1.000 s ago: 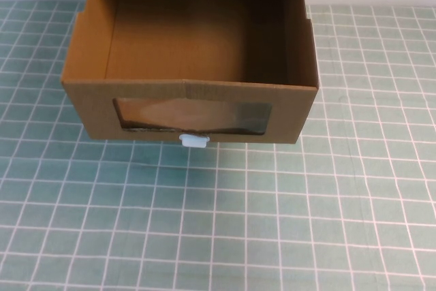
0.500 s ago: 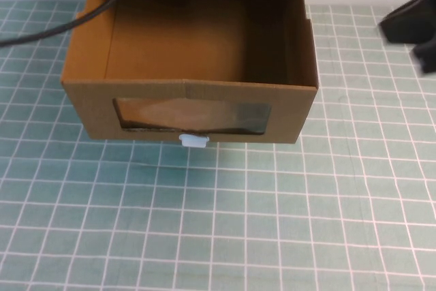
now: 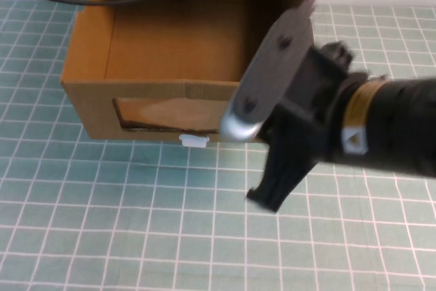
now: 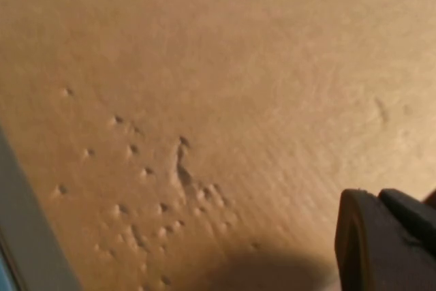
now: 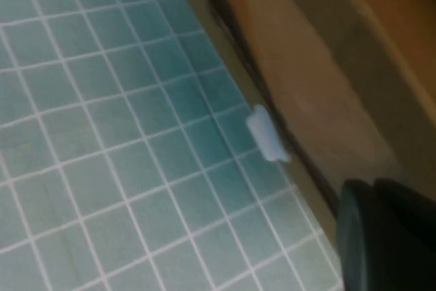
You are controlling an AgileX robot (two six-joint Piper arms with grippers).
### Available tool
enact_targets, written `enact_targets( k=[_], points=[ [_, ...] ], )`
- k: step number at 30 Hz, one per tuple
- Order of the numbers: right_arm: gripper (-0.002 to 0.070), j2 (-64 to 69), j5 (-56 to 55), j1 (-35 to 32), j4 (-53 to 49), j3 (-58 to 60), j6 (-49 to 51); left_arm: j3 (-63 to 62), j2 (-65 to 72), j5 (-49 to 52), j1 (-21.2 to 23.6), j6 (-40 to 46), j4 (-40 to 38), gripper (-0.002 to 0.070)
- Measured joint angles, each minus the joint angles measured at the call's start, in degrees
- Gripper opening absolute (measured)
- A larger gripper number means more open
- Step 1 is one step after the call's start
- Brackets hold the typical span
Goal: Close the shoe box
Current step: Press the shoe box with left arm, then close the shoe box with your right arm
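High view: shoe box (image 3: 136,93) pulled open; right tool (image 3: 276,192) before it, grip unclear

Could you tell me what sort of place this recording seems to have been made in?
Probably a lab or test bench: a green gridded cutting mat covers the table, the cardboard shoe box sits alone on it with its drawer out, and the right gripper hangs before it. The left gripper faces cardboard.

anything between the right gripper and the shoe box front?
Nothing visible. In the high view the right gripper hangs over the mat just in front of the shoe box, near its front panel and right of the white tab. The left gripper is close against bare cardboard. The drawer is pulled out, interior empty.
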Motion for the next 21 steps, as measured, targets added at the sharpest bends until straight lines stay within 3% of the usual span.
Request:
enact_targets(
  k=[7,14,21],
  points=[
    [-0.0014,8.11,-5.56,4.44,-6.85,0.91,2.95,-0.66,2.72,-0.12,0.00,1.30,-2.93,-0.0005],
    [-0.0014,16.31,-5.86,7.89,-41.86,0.91,28.14,-0.66,3.00,-0.12,0.00,1.30,-3.40,-0.0005],
    [-0.0014,18.66,-8.89,9.13,-47.46,0.91,35.08,-0.66,3.13,-0.12,0.00,1.43,-3.73,-0.0005]
  ],
)
